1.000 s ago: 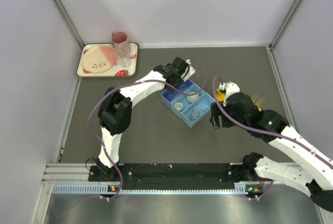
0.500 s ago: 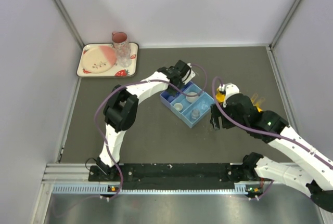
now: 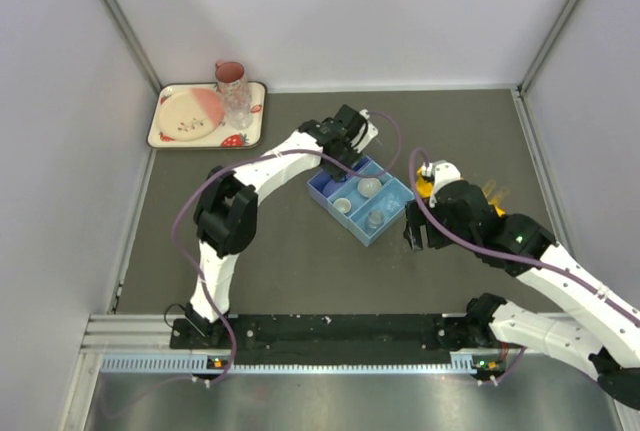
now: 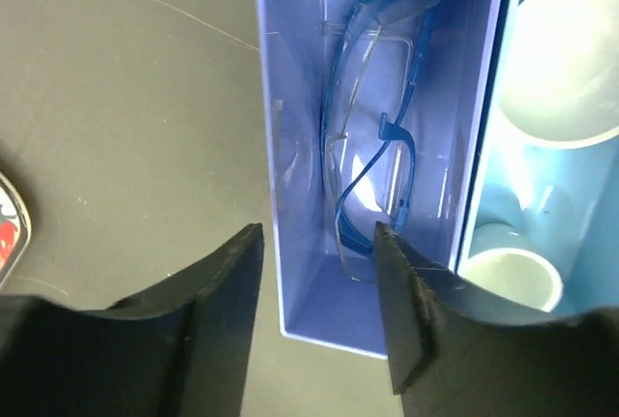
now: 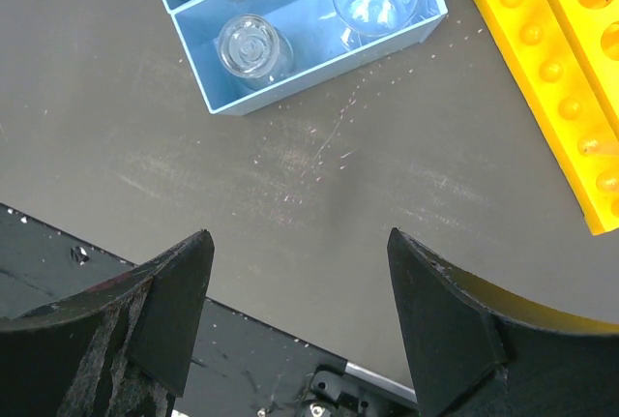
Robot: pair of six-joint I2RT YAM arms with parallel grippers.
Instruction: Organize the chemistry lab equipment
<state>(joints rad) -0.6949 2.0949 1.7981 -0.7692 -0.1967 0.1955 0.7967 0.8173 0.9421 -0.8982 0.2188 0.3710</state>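
The blue divided tray (image 3: 362, 238) sat slanted near the middle of the dark desk (image 3: 290, 271), with two small white round dishes (image 3: 370, 187) and a small clear beaker (image 3: 374, 219) in its compartments. The left hand (image 3: 348, 154) hung over the tray's far-left end. The right hand (image 3: 415, 236) was just right of the tray, its arm partly covering the yellow holed tube rack (image 3: 426, 187). At the far left, a strawberry-patterned tray (image 3: 252, 123) carried a pink mug (image 3: 231, 74) and a clear tumbler (image 3: 238, 106).

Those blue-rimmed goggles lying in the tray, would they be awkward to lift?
The goggles look thin-framed and clear-lensed, so probably light and a little springy rather than stiff. The smooth lens may be slippery to pinch. They lie in a narrow compartment of the blue tray, so they might snag its walls coming out.
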